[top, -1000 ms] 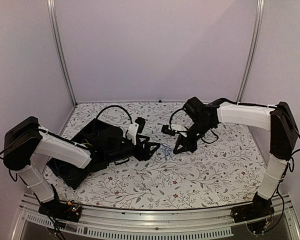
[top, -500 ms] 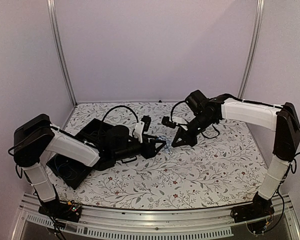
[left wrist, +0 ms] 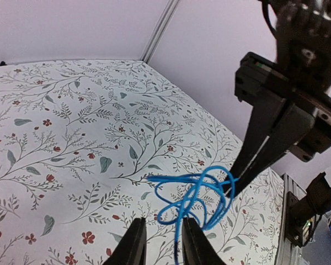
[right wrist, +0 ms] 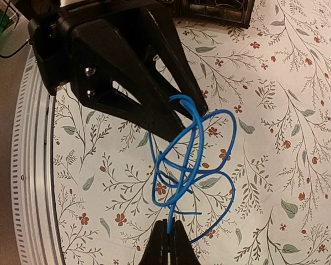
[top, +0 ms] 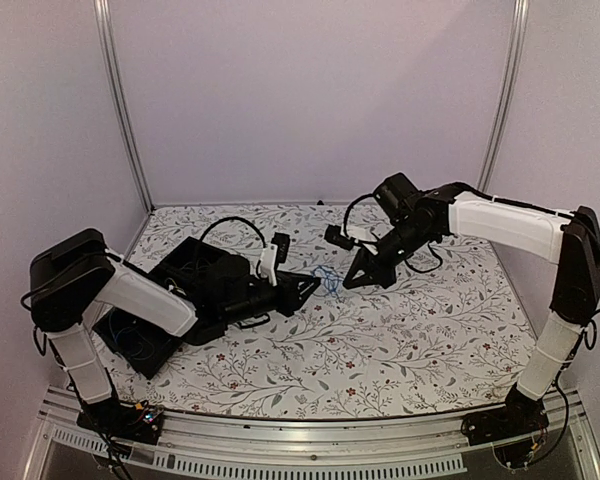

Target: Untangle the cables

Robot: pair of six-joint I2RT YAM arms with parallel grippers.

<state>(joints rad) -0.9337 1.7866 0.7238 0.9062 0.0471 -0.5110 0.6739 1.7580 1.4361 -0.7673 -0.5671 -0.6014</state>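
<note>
Near edge: your two arm bases sit on the aluminium rail, left base at the left corner, right base at the right corner.
Tabletop: floral-print cloth, white with grey sprigs and small red flowers.
Black tray: lies at your left, set at an angle, partly under the left arm. Thin wires show faintly inside its near end. One looks blue; you cannot tell the rest.
Left gripper: well above the cloth near the middle, pointing right. Your jaws stand only narrowly apart, with cloth visible between the tips. One blue strand runs down into that gap, close against the right-hand finger. Neither wrist view shows you whether it is pinched.
Blue cable: a single thin wire in a loose knot of several overlapping loops. It hangs well above the cloth between your two grippers, near the table's middle. In the right wrist view, one loop sits at the left gripper's tips.
Right gripper: angled down from the far right, tips facing the left gripper's. Your fingers are closed tight, with the cable's lower strand clamped between them.
Spacing: the two sets of tips are near each other, not touching, with only the bundle between them.
Far side: plain pale wall and two upright metal posts.
</note>
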